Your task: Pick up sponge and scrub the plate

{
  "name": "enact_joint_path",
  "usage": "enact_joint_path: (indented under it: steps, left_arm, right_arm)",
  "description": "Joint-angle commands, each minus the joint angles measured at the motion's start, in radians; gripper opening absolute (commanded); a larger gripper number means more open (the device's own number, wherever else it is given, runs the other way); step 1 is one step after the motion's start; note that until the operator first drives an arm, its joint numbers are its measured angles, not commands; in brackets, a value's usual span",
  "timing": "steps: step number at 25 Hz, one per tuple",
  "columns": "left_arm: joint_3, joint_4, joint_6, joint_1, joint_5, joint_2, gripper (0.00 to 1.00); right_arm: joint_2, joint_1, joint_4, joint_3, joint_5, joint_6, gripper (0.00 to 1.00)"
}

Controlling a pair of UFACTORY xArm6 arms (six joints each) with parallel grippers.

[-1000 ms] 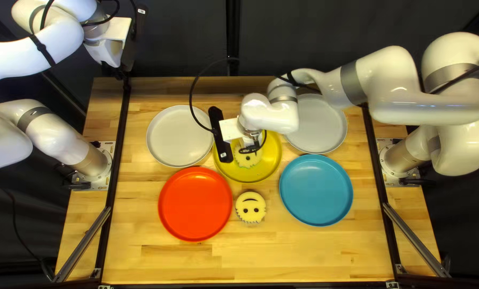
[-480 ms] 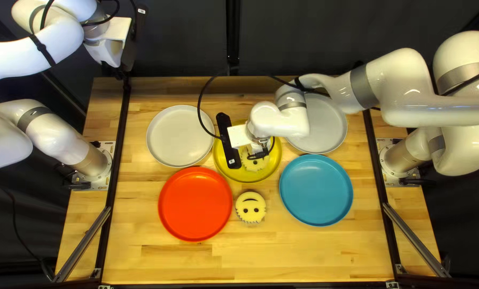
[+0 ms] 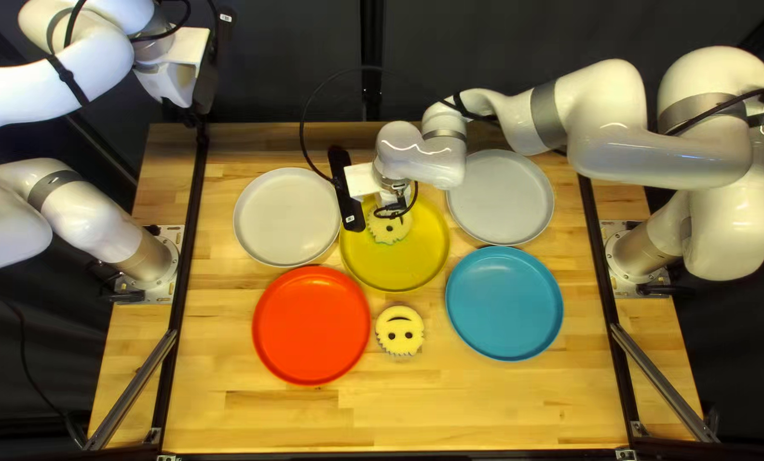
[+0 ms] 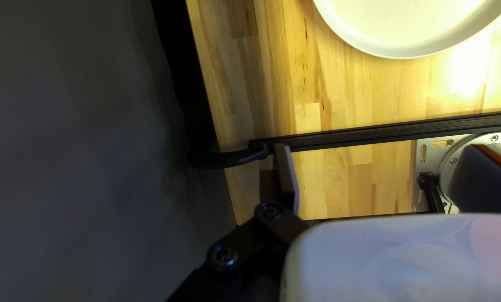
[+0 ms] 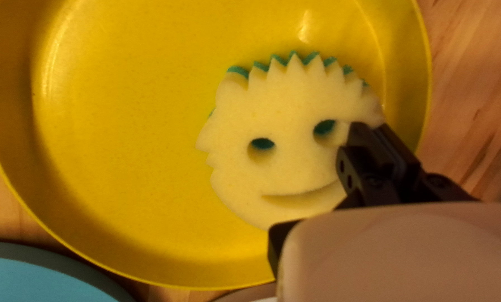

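My right gripper (image 3: pixel 395 203) is over the far part of the yellow plate (image 3: pixel 407 269), with the round face-shaped sponge (image 3: pixel 389 227) under it. In the right wrist view, that gripper (image 5: pixel 323 187) is closed on the sponge's right part. The sponge lies flat over the yellow plate (image 5: pixel 121 128), near its rim; whether it presses on the surface I cannot tell. My left gripper (image 3: pixel 199 119) is raised by the table's far left corner. The left wrist view shows this gripper (image 4: pixel 282 182) with no sponge at it.
A second smiley sponge (image 3: pixel 400 331) lies between the red plate (image 3: pixel 311 324) and the blue plate (image 3: pixel 504 303). Pale plates (image 3: pixel 286 217) (image 3: pixel 505 201) flank the yellow one. Black rails (image 3: pixel 196 213) run along the table's sides.
My right gripper and its sponge first shifted slightly right, then back left and toward the far rim of the yellow plate. The left arm has stayed still.
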Motion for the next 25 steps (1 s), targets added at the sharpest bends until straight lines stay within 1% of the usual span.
enact_joint_path:
  steps: [1, 8, 10, 12, 14, 19, 22, 25]
  left_arm:
    - [0.0, 0.0, 0.0, 0.0, 0.0, 0.0, 1.0]
    - [0.0, 0.0, 0.0, 0.0, 0.0, 0.0, 1.0]
    - [0.0, 0.0, 0.0, 0.0, 0.0, 0.0, 1.0]
    - [0.0, 0.0, 0.0, 0.0, 0.0, 0.0, 1.0]
    - [0.0, 0.0, 0.0, 0.0, 0.0, 0.0, 1.0]
    - [0.0, 0.0, 0.0, 0.0, 0.0, 0.0, 1.0]
    - [0.0, 0.0, 0.0, 0.0, 0.0, 0.0, 1.0]
    - [0.0, 0.0, 0.0, 0.0, 0.0, 0.0, 1.0]
  right_arm:
    - [-0.059, 0.025, -0.005, 0.075, -0.032, 0.013, 0.0]
    - [-0.149, 0.084, -0.047, 0.209, -0.064, 0.08, 0.0]
    - [-0.164, 0.089, -0.054, 0.234, -0.067, 0.088, 0.0]
    - [-0.168, 0.09, -0.056, 0.24, -0.064, 0.089, 0.0]
    - [-0.16, 0.084, -0.055, 0.232, -0.061, 0.083, 0.0]
    - [-0.093, 0.041, -0.04, 0.153, -0.054, 0.034, 0.0]
    - [-0.018, -0.011, 0.001, 0.063, -0.05, -0.053, 0.0]
    - [0.012, -0.027, 0.021, 0.008, -0.029, -0.086, 0.0]
